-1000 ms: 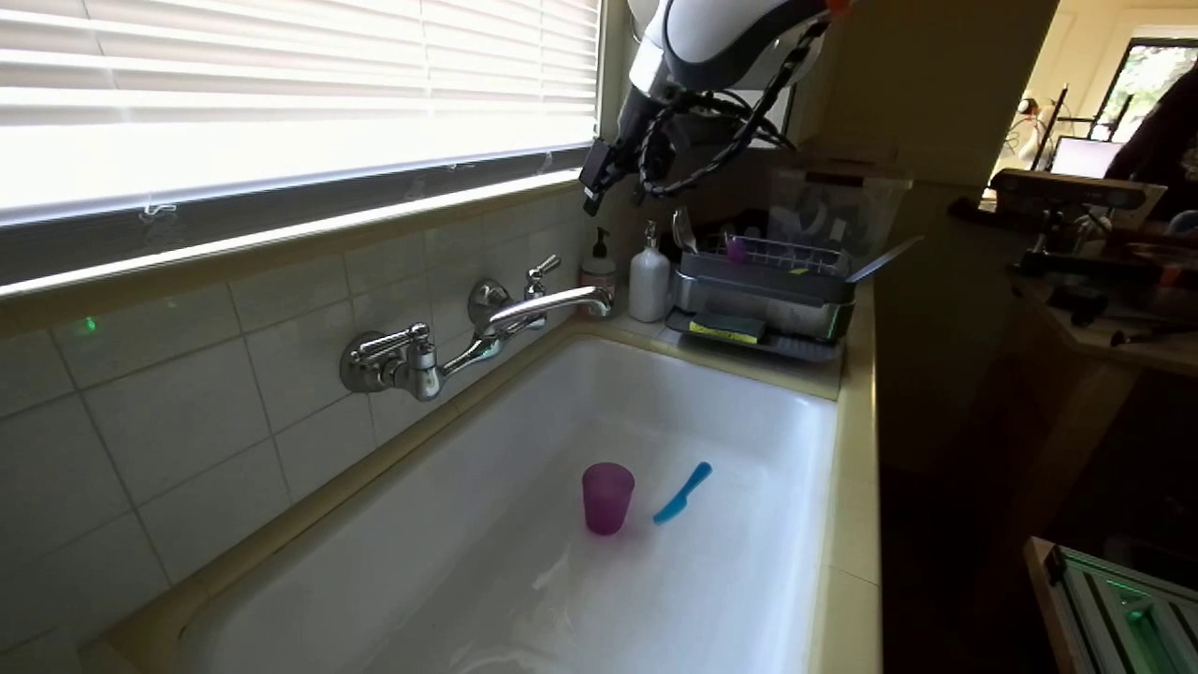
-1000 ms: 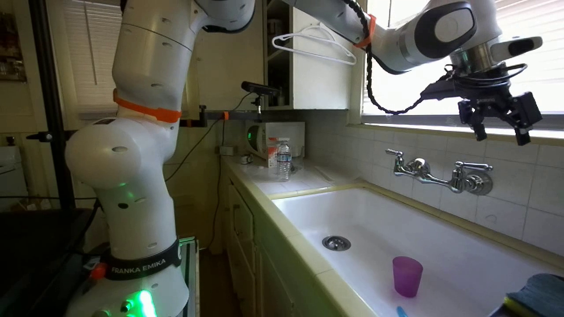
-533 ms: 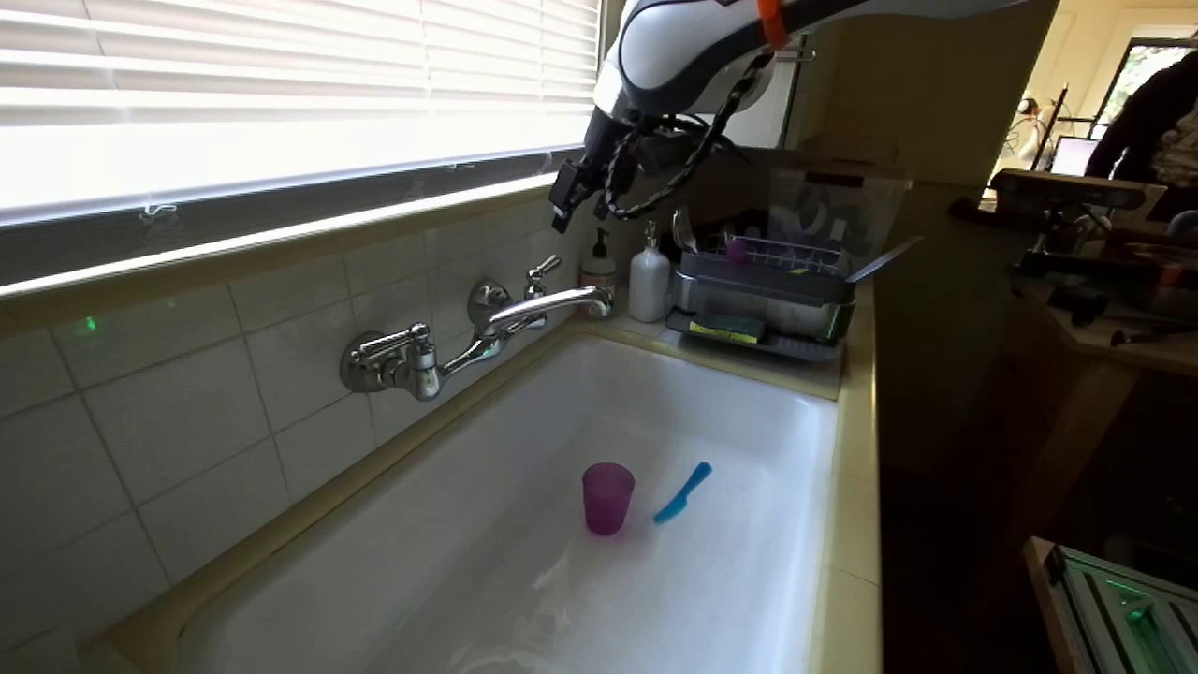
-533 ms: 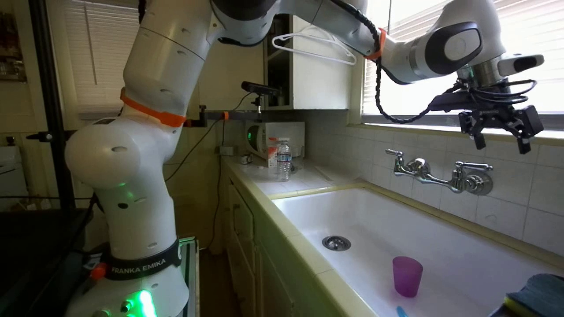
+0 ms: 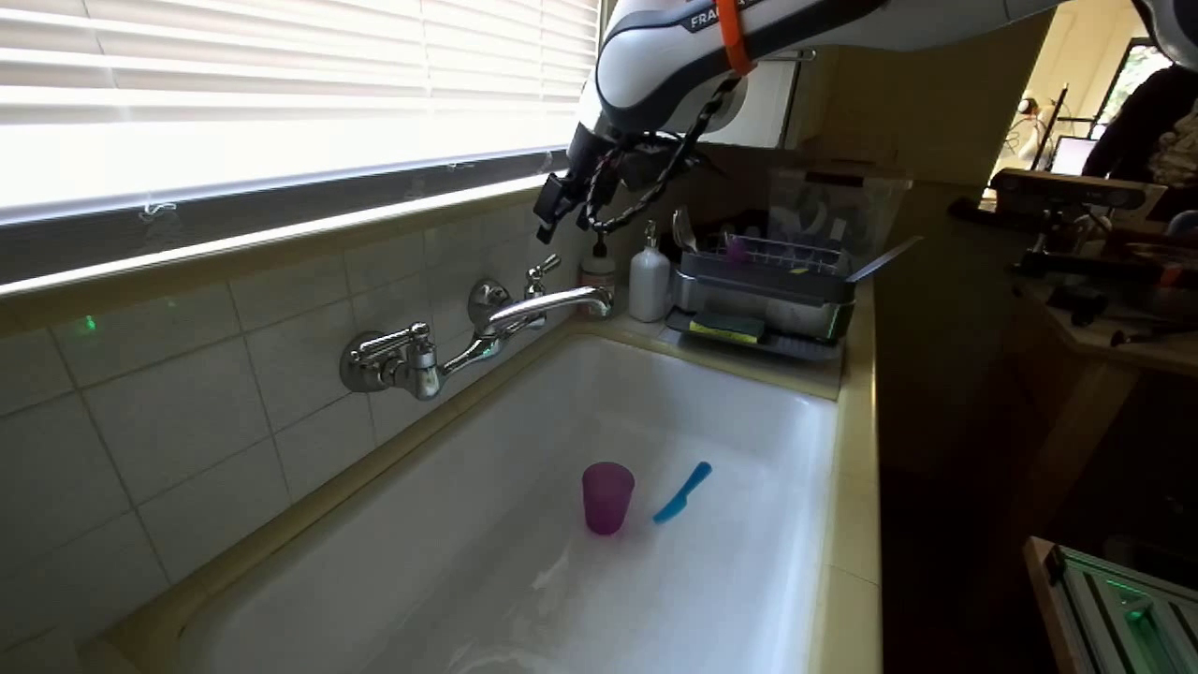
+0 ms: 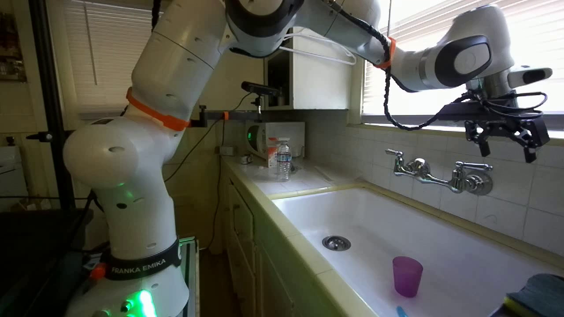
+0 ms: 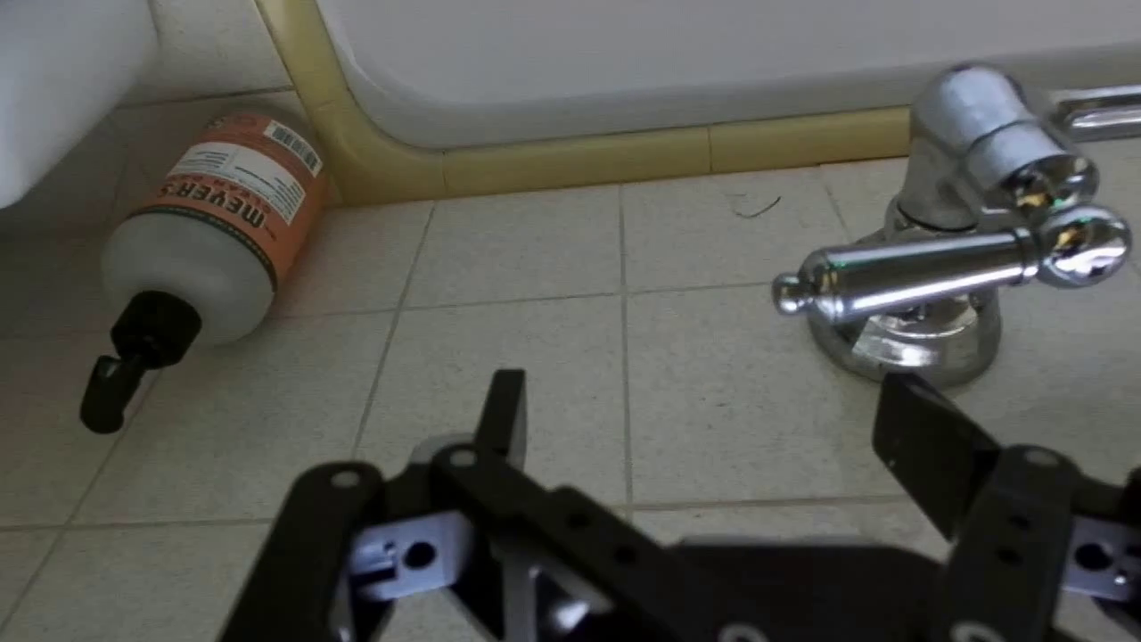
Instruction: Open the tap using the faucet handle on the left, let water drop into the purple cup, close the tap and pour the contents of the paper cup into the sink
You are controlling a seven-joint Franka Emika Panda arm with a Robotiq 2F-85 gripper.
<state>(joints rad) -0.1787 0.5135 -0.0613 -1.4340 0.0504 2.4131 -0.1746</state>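
Note:
The chrome tap [image 5: 487, 339] is on the tiled wall above the white sink [image 5: 487, 580]; both also show in the other exterior view, the tap [image 6: 432, 178] and the sink [image 6: 352, 220]. No water stream shows at its spout. The purple plastic cup stands upright on the basin floor; it shows in an exterior view [image 6: 407, 276] too. My gripper [image 6: 507, 154] is open and empty, above the tap handle nearest the dish rack. In the wrist view, that handle [image 7: 918, 272] lies ahead of the right fingertip of the gripper [image 7: 710, 401], apart from it.
A blue knife [image 5: 683, 493] lies beside the cup. An orange-labelled soap bottle [image 7: 227, 205] and a white pump bottle [image 5: 650, 284] stand at the sink's end. A dish rack [image 5: 763, 281] and a sponge [image 5: 725, 328] are beside them. Window blinds [image 5: 281, 94] are close behind the arm.
My open gripper has moved down and closer to the tap handle by the soap bottles. The cup, the knife and the tap have not moved.

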